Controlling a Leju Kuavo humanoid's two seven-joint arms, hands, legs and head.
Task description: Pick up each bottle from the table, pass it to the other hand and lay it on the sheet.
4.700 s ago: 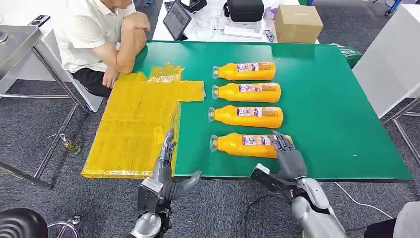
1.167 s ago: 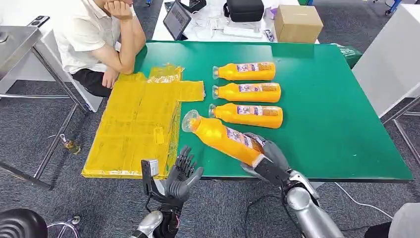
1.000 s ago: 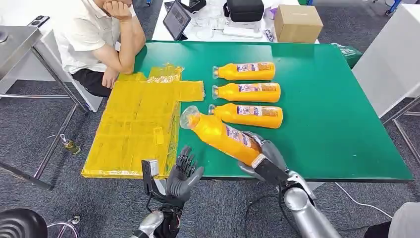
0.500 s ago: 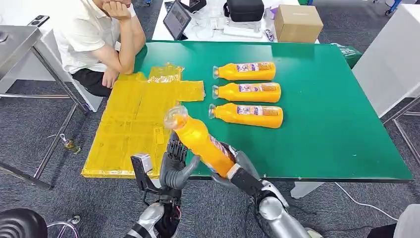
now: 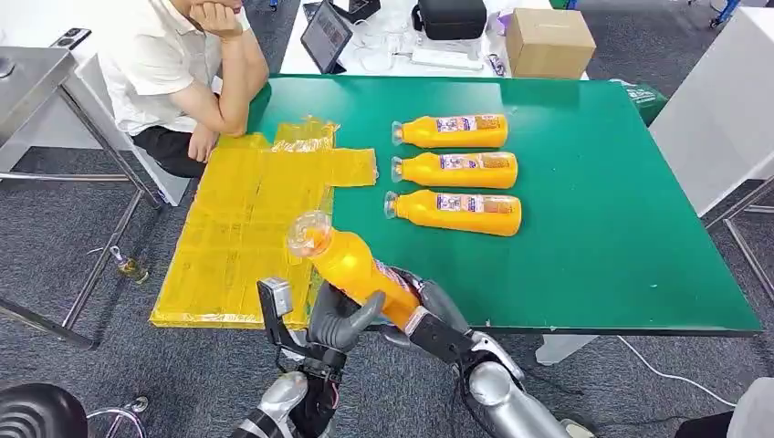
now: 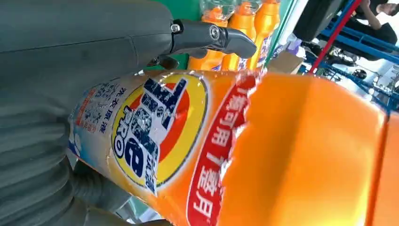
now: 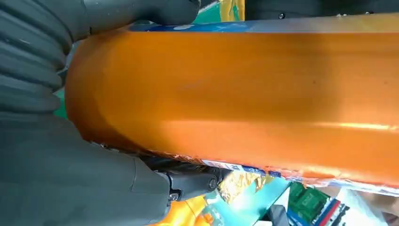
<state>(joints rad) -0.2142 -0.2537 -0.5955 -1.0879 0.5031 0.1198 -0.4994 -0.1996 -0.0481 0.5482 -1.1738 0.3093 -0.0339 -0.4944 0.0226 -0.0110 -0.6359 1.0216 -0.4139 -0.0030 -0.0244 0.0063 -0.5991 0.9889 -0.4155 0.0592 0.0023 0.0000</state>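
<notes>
An orange bottle [image 5: 348, 264] hangs tilted over the table's front edge, cap end up and toward the yellow sheet [image 5: 246, 224]. My right hand [image 5: 430, 315] grips its base. My left hand [image 5: 336, 319] is still open at its middle, thumb across the label. In the left wrist view the label [image 6: 160, 127] lies against my left hand [image 6: 70, 70]. In the right wrist view the orange body [image 7: 244, 94] lies in my right hand [image 7: 56, 169]. Three more bottles lie in a row on the green table [image 5: 602, 228]: far [image 5: 452, 131], middle [image 5: 456, 170], near [image 5: 456, 212].
A person [image 5: 173, 64] sits at the table's far left corner, elbow by the sheet. Behind the table, a white desk carries a cardboard box [image 5: 549, 42], a tablet [image 5: 327, 35] and a black bag [image 5: 451, 18]. A metal table [image 5: 36, 82] stands at the left.
My right hand lifted the nearest bottle off the table and carried it left toward the sheet. My left hand moved to the bottle's middle, still open.
</notes>
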